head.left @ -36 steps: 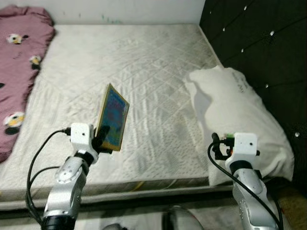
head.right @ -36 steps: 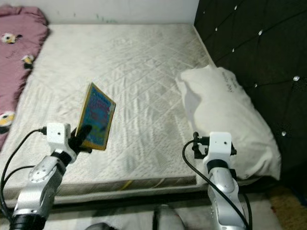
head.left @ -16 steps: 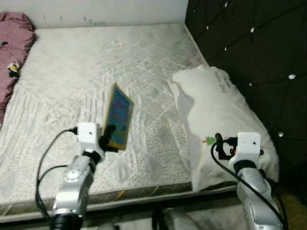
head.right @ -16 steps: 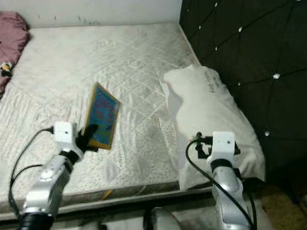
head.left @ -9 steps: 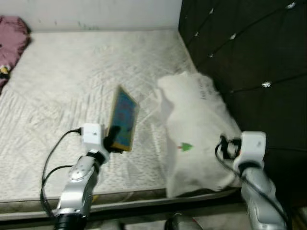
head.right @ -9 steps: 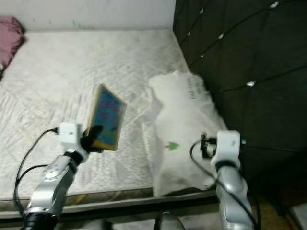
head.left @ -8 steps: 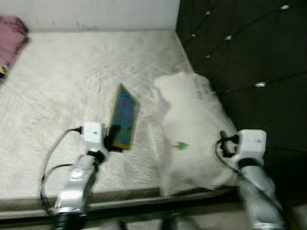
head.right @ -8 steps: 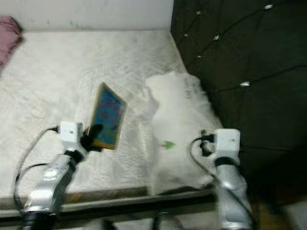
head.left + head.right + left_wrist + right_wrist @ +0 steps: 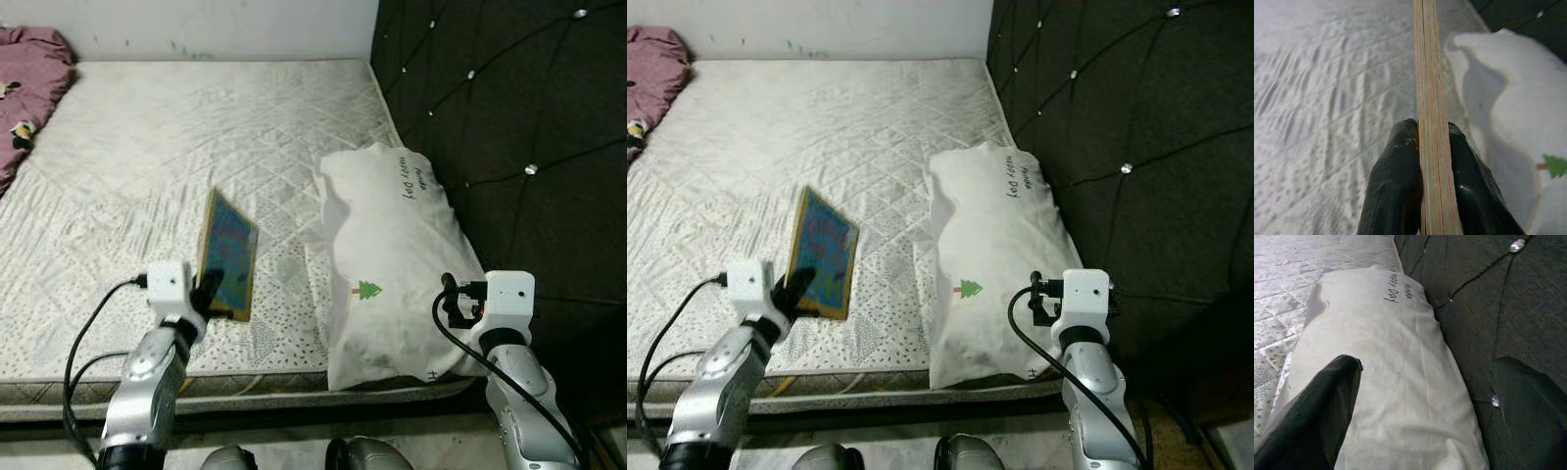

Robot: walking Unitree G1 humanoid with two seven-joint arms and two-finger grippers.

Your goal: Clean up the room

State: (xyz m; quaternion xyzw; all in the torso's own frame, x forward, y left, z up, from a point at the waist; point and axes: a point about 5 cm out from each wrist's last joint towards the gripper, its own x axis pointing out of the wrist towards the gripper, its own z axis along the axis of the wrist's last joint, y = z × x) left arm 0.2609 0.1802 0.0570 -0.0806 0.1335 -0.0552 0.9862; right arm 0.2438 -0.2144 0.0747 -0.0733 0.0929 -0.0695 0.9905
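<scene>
A thin book [image 9: 227, 253] with a yellow border and blue cover stands upright over the near part of the mattress [image 9: 196, 127]. My left gripper [image 9: 209, 292] is shut on its lower edge. In the left wrist view both black fingers [image 9: 1396, 181] press the book's page edge [image 9: 1429, 88] between them. My right gripper [image 9: 453, 302] hovers at the near right corner of a white pillow [image 9: 392, 245]. Its fingers [image 9: 1317, 406] are open and spread wide, with the pillow [image 9: 1386, 362] beyond them and nothing held.
The pillow, printed with a green tree and lettering, lies along a dark tufted headboard [image 9: 509, 117] on the right. A pink blanket [image 9: 24, 78] lies bunched at the far left of the bed. The white wall closes the far side.
The camera has swung to the right, bringing the pillow and headboard toward the middle and the pink blanket to the edge. The left gripper keeps the book; the right gripper stays open.
</scene>
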